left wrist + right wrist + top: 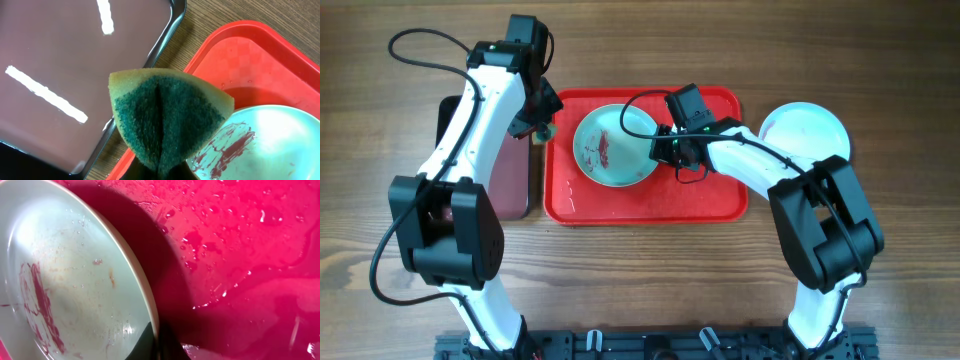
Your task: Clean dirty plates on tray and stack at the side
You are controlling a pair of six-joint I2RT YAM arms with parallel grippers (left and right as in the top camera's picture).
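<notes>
Brown wood table [640,290] lies under both of my arms. On it, right below my right gripper [666,148], sits the red tray [715,200]. It is wet, with water drops [200,235] all over it. One aqua plate [617,150] is on the tray, and it has red sauce smears [40,300] inside. My right jaws are pressed together on the rim of this plate, on the side nearest to them. That side looks lifted a little off the tray.

My left gripper [538,128] pinches a sponge [167,117]. It is yellow with a green scrub side, and it is folded in the jaws. The sponge sticks out just in front of those jaws, over the edge of the tray and near the aqua plate. Off to one side of it is a dark maroon tray [65,55].

Far out past my right jaws, off the red tray, a pale plate [805,135] rests on the table. It looks clean. I cannot tell if another plate lies under it.

So I think part of the job is done, and the side pile is started. The aqua plate is dirty. It needs a scrub with the sponge, and then it goes on the pile.
</notes>
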